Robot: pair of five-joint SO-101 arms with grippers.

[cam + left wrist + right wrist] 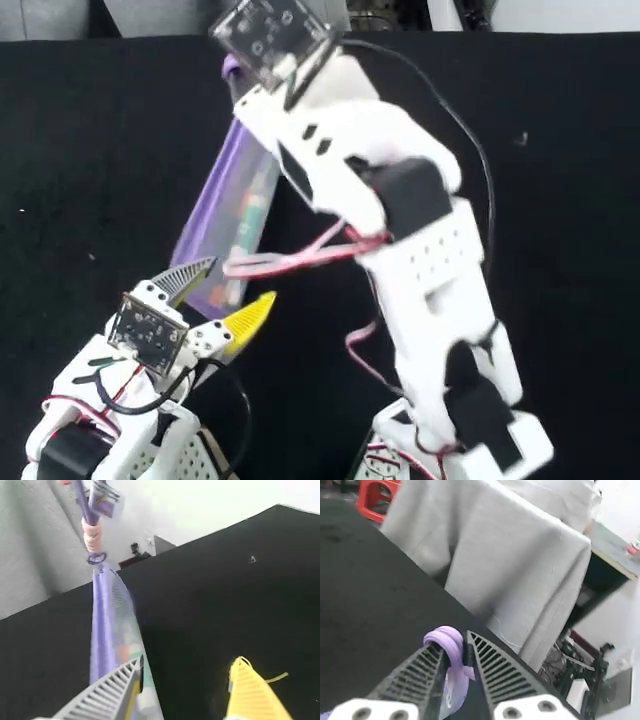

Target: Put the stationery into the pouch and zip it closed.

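The purple pouch [222,215] slants across the black table with its far end lifted. Coloured stationery [250,212] shows through its mesh side. At that far end my right gripper [455,642] is shut on the purple zip pull ring [445,639]; from above, its wrist camera [270,40] covers the fingers. My left gripper [240,282] is open at the pouch's near end, its grey finger [117,682] against the pouch [107,625] and its yellow finger [250,690] out over bare cloth. The ring [96,557] hangs at the pouch's top.
Red and white cables [300,255] trail from the right arm across the pouch's lower part. A black cloth [560,180] covers the table. A grey draped sheet [495,555] and a red chair [377,500] stand beyond the far edge.
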